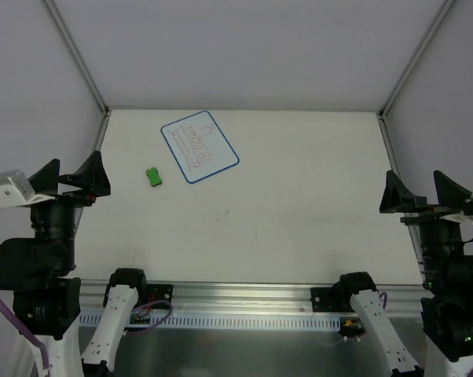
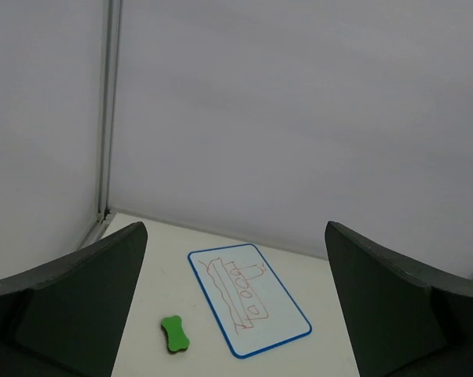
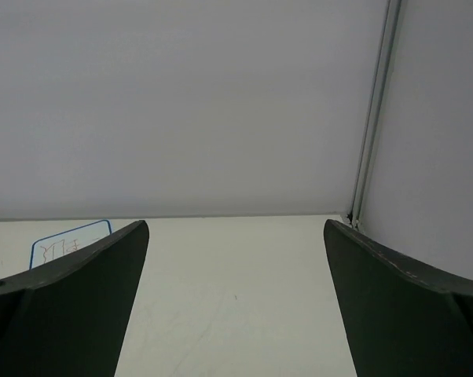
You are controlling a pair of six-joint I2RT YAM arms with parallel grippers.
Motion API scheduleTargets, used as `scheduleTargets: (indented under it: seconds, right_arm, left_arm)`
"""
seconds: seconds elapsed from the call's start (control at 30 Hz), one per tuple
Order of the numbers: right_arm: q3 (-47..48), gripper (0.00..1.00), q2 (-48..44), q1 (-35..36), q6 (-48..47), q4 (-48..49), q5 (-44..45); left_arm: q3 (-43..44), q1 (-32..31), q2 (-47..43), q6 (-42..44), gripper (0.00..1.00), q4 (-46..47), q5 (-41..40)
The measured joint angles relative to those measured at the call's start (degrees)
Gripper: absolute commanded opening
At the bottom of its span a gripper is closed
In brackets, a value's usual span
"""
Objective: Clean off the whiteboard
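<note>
Whiteboard (image 1: 199, 147): flat at far left of bench (image 1: 299, 204), red scribbles; likely light, stiff, slick, so pin an edge while wiping. Green eraser (image 1: 153, 176) just near-left of it, apart; take across its waist. Left gripper (image 1: 71, 181), right gripper (image 1: 423, 198): both spread, empty, at near sides.

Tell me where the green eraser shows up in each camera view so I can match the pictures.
Top external: the green eraser lies on the far left part of the table, just left of the whiteboard.
Left wrist: low and left of centre, again beside the whiteboard.
Right wrist: not in it.
Shared landmark: the blue-bordered whiteboard with red scribbles; only its corner shows at the left of the right wrist view.
</note>
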Motion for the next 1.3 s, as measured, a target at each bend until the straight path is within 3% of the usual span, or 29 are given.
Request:
scheduleTargets:
  seconds: [0.27,0.6,0.87,1.07,1.3]
  right_arm:
    - [-4.2,0.99,1.4,0.0,7.0,1.5,-8.6]
    - [-15.1,0.99,13.3,0.0,13.2,1.2,-20.4]
    - [-19.3,0.99,12.3,0.0,14.5,0.9,-22.4]
    - [-21.9,0.99,11.2,0.0,16.1,1.1,-24.2]
    - [-24.4,0.99,10.6,0.0,17.4,1.1,-27.7]
  left_arm:
    - [-2.6,0.0,2.1,-2.5,0.99,0.1,2.9]
    - [-9.8,0.0,14.3,-6.0,0.99,0.3,12.3]
    - [-8.3,-6.5,42.9,-9.5,0.99,0.7,14.0]
    - [1.8,-12.0,66.3,-9.4,0.98,1.7,13.7]
    - [11.0,-15.0,83.9,-9.4,0.92,2.1,13.6]
